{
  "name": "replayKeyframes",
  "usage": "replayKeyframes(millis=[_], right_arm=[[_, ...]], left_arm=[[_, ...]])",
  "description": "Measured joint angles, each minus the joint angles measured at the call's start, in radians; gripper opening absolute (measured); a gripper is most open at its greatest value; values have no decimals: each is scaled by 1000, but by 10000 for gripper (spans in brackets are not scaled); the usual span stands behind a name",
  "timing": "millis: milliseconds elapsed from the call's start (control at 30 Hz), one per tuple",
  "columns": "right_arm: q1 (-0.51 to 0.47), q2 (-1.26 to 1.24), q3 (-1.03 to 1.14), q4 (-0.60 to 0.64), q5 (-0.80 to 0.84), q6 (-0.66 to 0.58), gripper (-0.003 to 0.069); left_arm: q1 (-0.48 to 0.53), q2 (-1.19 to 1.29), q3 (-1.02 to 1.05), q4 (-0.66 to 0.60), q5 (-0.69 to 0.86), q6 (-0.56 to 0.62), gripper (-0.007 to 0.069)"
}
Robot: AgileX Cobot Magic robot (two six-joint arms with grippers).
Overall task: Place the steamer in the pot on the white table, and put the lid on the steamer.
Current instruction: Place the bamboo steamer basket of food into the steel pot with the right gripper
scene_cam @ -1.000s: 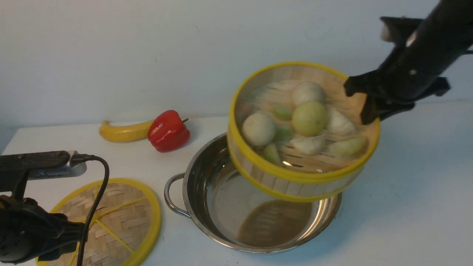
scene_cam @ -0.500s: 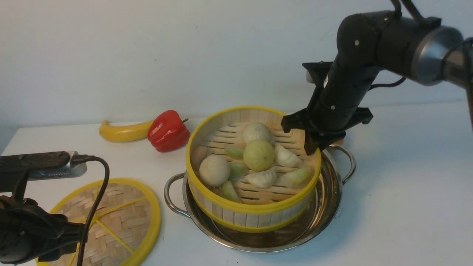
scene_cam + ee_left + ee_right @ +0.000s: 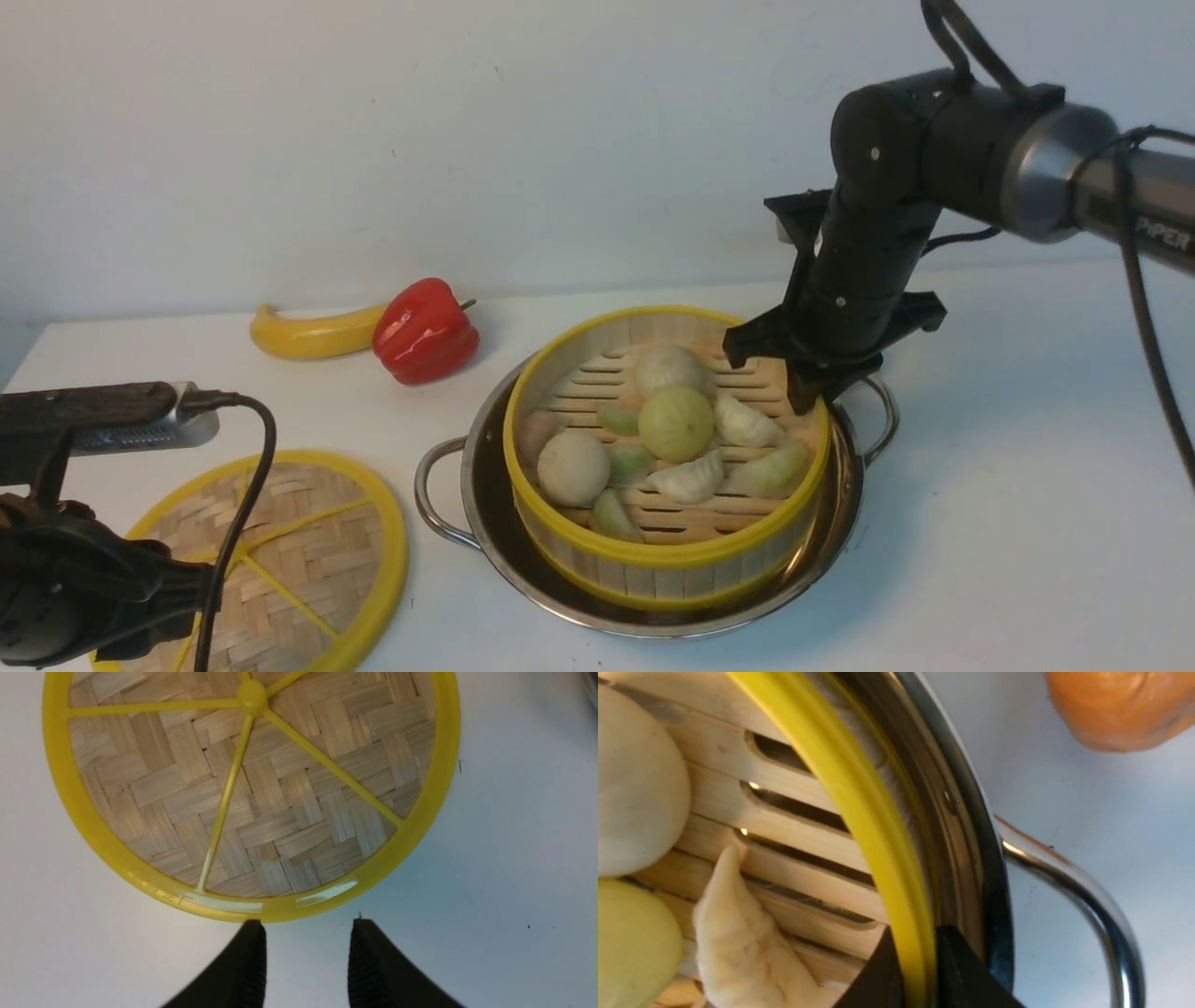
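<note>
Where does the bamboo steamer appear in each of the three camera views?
Front: centre, the steamer inside the pot.
Left wrist: not in it.
Right wrist: its yellow rim crosses the middle, pinched in the right arm's jaws.
Shared landmark: the pot's handle, front and right wrist.

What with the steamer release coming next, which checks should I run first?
1. Steamer inside pot: ok.
2. Steamer seated flat on pot's floor: cannot tell.
3. Right end effector clamped on steamer's rim: ok.
4. Left end effector open, just short of lid: ok.
5. Lid lying flat on table: ok.
</note>
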Motion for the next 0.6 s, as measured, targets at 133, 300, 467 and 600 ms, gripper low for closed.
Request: replayKeyframes(millis=[133,300,467,600], right_arm=[[0,25,-2,1,-1,-3,67],[0,43,-3,13,-1,-6,67],[0,44,-3,21,-1,-6,67],[0,44,-3,25,-1,-7,76]], left_arm=[[0,0,0,0,0,0,241],[0,0,0,0,-1,0,241],[0,0,0,0,-1,0,241],[0,0,0,0,-1,0,241]])
